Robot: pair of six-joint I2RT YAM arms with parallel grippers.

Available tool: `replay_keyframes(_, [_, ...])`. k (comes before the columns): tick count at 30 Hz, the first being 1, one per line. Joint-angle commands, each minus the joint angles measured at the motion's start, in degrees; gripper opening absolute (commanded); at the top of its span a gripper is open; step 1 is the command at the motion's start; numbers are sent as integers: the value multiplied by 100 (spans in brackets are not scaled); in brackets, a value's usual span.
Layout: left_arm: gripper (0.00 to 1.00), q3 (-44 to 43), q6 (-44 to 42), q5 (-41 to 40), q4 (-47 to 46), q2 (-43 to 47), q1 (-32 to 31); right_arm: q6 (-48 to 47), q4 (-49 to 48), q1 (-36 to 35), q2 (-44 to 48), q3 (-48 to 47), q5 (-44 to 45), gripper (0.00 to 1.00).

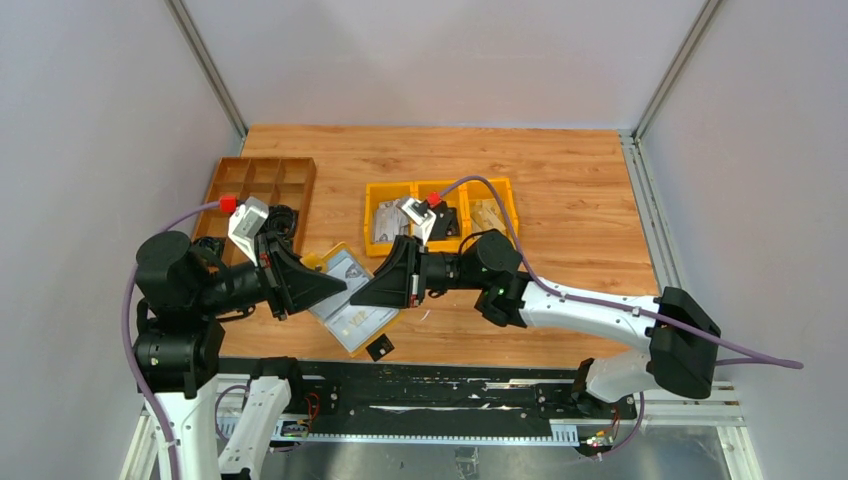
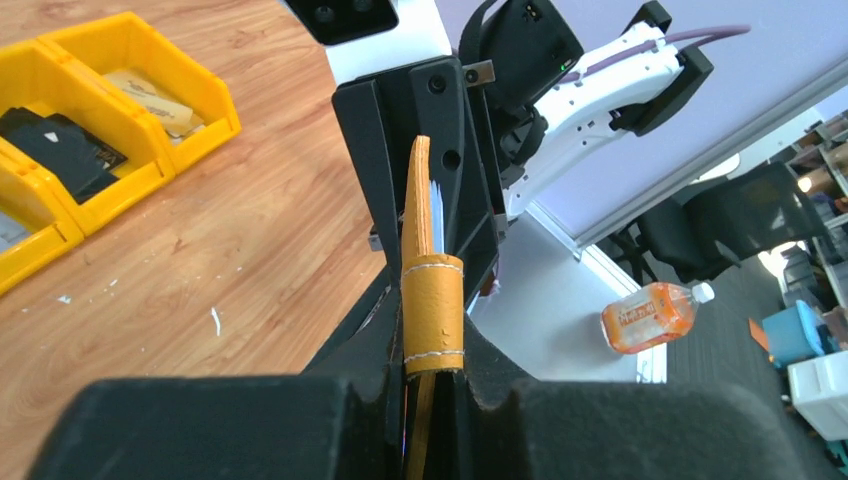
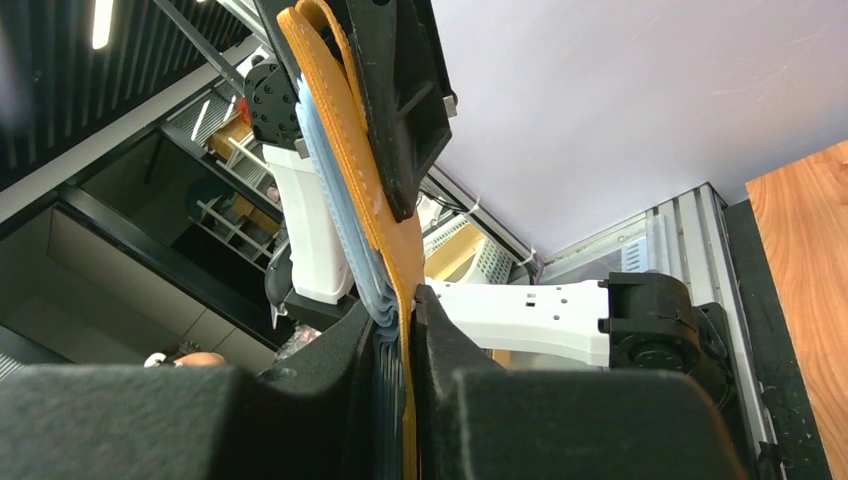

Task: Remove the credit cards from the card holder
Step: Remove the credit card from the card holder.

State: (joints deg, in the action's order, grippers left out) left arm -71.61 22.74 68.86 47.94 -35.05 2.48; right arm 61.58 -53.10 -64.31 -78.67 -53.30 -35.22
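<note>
The mustard-yellow card holder (image 2: 433,300) hangs edge-on in the air between both grippers, its snap tab wrapped round the edge. My left gripper (image 2: 435,350) is shut on its near end. My right gripper (image 3: 405,310) is shut on the other end of the card holder (image 3: 355,170). Thin grey-blue layers (image 3: 335,170) lie against its inner face; whether they are the credit cards or lining I cannot tell. From above, the left gripper (image 1: 335,285) and right gripper (image 1: 362,293) meet tip to tip over the table's front middle, hiding only part of the holder.
The card holder's grey inside shows under the grippers, with a small black square (image 1: 380,348) beside it. Yellow bins (image 1: 381,191) stand behind, and a brown compartment tray (image 1: 262,185) sits at the back left. An orange bottle (image 2: 650,315) lies beyond the table.
</note>
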Motion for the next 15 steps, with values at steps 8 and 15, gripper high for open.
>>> replay_keyframes(8, [0, -174, -369, -1674, -30, -53, 1, -837, 1702, 736, 1257, -104, 442, 75])
replay_keyframes(15, [0, 66, -207, -3057, -406, 67, 3, -1209, 2968, 840, 1732, -393, 1202, 58])
